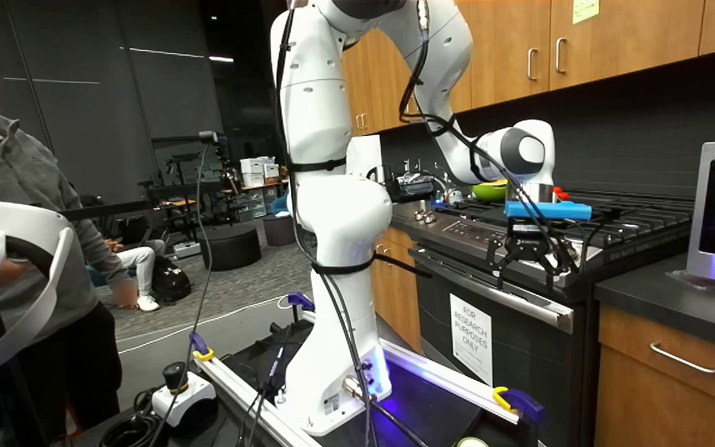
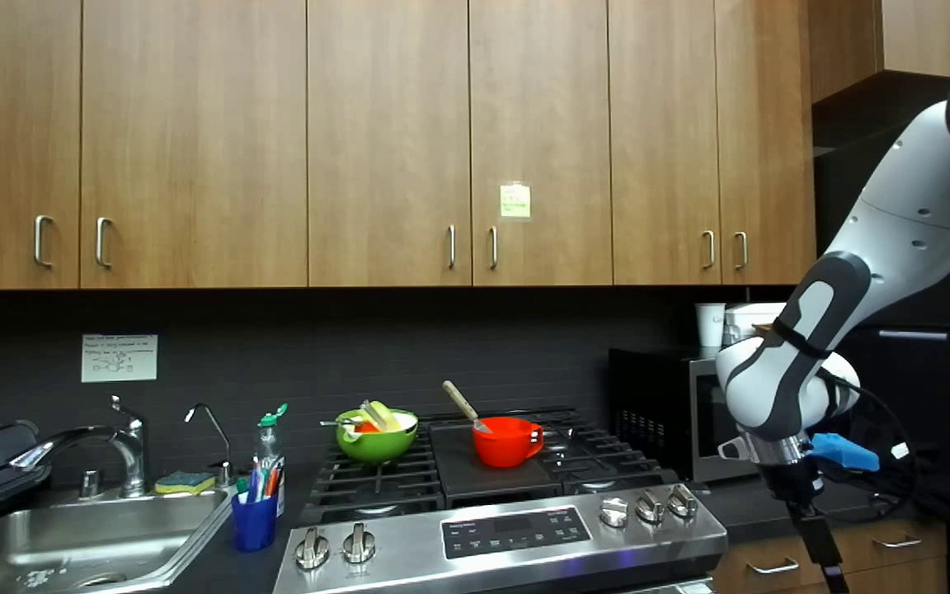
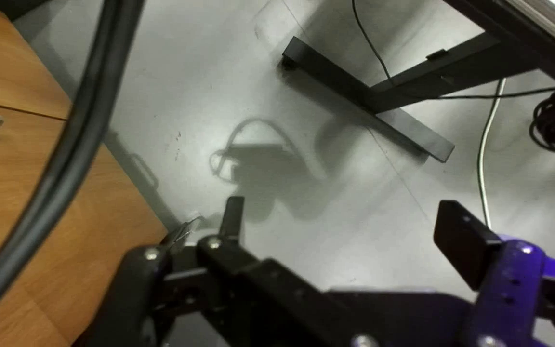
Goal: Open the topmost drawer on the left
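Black cables (image 3: 77, 140) loom nearest in the wrist view, and the gripper (image 3: 345, 219), parted and empty, should straddle the bar handle (image 1: 685, 359) of the topmost drawer (image 1: 634, 338) beside the oven (image 1: 537, 354), then pull straight outward.

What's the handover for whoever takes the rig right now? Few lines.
End effector: open, nothing in its grasp, not touching the drawer handle.
Topmost drawer on the left: shut; I take it as the one beside the oven.
Done: no opening yet.
Left: bring the end effector to that handle, grip it, pull the drawer out.
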